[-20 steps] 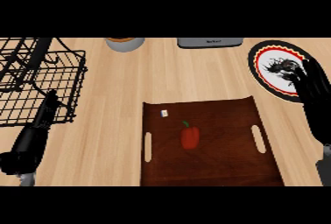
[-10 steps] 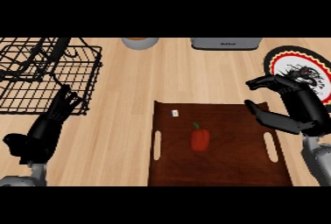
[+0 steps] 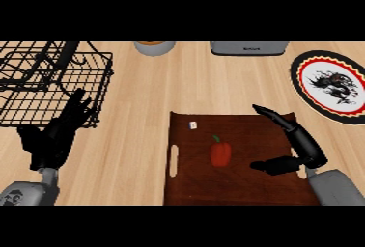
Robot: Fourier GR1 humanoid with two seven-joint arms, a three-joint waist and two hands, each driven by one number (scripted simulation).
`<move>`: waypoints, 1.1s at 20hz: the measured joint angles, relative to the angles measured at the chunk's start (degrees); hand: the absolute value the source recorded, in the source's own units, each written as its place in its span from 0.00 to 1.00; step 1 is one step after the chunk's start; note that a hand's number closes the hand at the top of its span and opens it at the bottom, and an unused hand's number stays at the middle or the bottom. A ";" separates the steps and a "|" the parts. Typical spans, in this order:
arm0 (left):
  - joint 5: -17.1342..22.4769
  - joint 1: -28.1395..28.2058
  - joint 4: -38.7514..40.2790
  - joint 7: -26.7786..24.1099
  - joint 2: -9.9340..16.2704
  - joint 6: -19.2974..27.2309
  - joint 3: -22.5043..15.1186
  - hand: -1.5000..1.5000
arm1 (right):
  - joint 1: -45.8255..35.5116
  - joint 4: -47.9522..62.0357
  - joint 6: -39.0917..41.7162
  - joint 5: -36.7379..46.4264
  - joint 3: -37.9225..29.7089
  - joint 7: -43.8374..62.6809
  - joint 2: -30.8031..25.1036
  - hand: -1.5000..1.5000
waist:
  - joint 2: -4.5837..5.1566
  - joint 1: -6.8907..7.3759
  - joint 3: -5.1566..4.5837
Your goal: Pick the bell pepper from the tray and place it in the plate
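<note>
Wooden counter (image 3: 143, 96) fills my view, a wire rack (image 3: 50, 82) at far left. My left hand (image 3: 53, 137) rests beside it, fingers straight. On the tray (image 3: 242, 185) the pepper (image 3: 220, 153) lies apart from my right hand (image 3: 296, 144), whose fingers and thumb are spread wide. I'd slide left, straddle the pepper, then close before lifting toward the plate (image 3: 331, 84).

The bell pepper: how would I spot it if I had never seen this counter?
Find the dark brown tray lying on the wooden counter, in the lower middle of the view. Near its centre lies the bell pepper, just left of the right robot hand. It is the only red thing on the tray, with a small green stem on top; the tray's other item is a tiny white tag.
</note>
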 measured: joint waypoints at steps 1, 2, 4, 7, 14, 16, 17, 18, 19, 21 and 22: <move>0.12 -0.16 -0.08 1.07 0.16 -0.15 0.14 0.50 | -0.13 0.33 0.14 1.49 0.75 -0.30 -0.47 0.00 | -0.09 -0.05 0.00; 0.13 -0.28 0.21 1.05 -0.06 -0.33 0.30 0.50 | -0.35 0.09 0.55 2.47 1.09 0.26 -1.11 0.00 | -0.18 -0.16 0.01; 0.50 -0.26 0.42 1.16 0.02 -1.28 0.80 0.50 | -0.54 -1.03 0.96 4.62 1.95 1.85 -2.24 0.00 | -0.31 -0.34 -0.01; 0.00 -0.90 1.68 0.49 -0.85 -1.55 1.22 0.50 | -1.92 -1.69 1.06 7.72 3.00 4.95 -2.25 0.00 | -0.41 -0.45 0.01; -0.25 -1.71 2.12 1.85 -1.20 -2.86 2.24 0.50 | -3.97 -7.48 5.51 12.43 6.21 16.82 -2.86 0.00 | -0.41 -0.58 -0.14; -0.89 -1.71 2.45 1.02 -1.80 -2.66 2.32 0.50 | -4.64 -8.38 6.37 14.41 7.74 20.06 -2.23 0.00 | -0.45 -0.54 -0.08; -1.21 -2.00 2.90 0.89 -2.16 -2.53 2.29 0.50 | -4.65 -8.59 6.49 15.71 8.42 20.98 -2.28 0.00 | -0.45 -0.57 -0.06; -1.61 -2.19 2.90 1.38 -2.42 -2.13 2.23 0.50 | -4.94 -9.01 7.32 16.44 8.53 21.90 -2.91 0.00 | -0.42 -0.58 -0.08; -1.72 -1.91 2.21 2.05 -2.35 -2.10 2.22 0.50 | -5.34 -8.27 7.11 17.88 9.06 22.55 -2.46 0.00 | -0.35 -0.47 -0.16; -1.68 -1.89 2.62 1.36 -2.63 -2.69 2.51 0.50 | -5.94 -8.98 7.41 20.31 10.01 25.39 -2.22 0.00 | -0.36 -0.51 -0.15; -1.41 -1.91 2.65 1.28 -2.58 -3.25 2.79 0.50 | -6.96 -8.40 7.91 21.28 10.29 26.69 -1.68 0.00 | -0.32 -0.45 -0.16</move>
